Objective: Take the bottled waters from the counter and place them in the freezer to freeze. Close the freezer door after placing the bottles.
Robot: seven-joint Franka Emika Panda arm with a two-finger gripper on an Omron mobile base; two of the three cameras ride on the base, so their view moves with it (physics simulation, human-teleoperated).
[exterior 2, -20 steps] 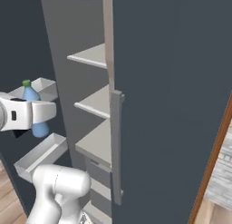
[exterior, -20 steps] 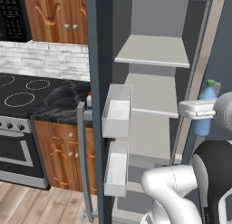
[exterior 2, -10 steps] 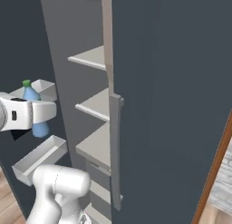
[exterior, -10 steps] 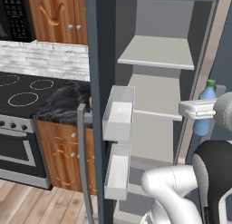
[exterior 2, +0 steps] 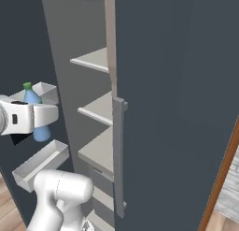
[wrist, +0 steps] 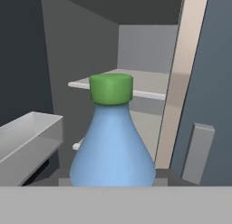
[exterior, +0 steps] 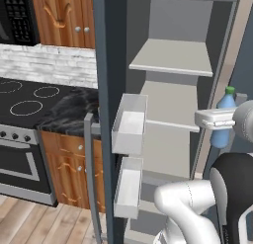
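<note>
- Left base view: we see the freezer (exterior: 173,90) standing open, w/ light grey shelves inside. The freezer door (exterior: 109,65) is swung out at 9 o'clock of the shelves, edge-on to us, w/ two white bins (exterior: 129,124) on its inner side and a grey handle (exterior: 90,174) on its outer face.
- Same view: the gripper (exterior: 220,120) sits at 3 o'clock of the frame, clenched on the green-capped bottle (exterior: 223,120). The bottle is upright, cap at 12 o'clock, in front of the freezer's right edge, not on a shelf.
- Same view: black counter (exterior: 74,109) and stovetop (exterior: 24,102) at 9 o'clock, wooden cabinets (exterior: 64,16) above at 11 o'clock.
- Right base view: gripper (exterior 2: 37,117) at 9 o'clock, grasping the bottle (exterior 2: 36,114); green cap above the white hand, blue body below it. A door bin (exterior 2: 39,164) lies at 6 o'clock of the bottle. Shelves (exterior 2: 95,108) are at 3 o'clock of it, and a closed dark door (exterior 2: 177,108) w/ a grey handle (exterior 2: 119,155) fills the right side.
- Hand view: the bottle (wrist: 112,146) is dead centre, held upright. A bin (wrist: 27,143) is at 9 o'clock, a shelf (wrist: 136,85) behind at 12 o'clock. We can't see the finger tips themselves here.
</note>
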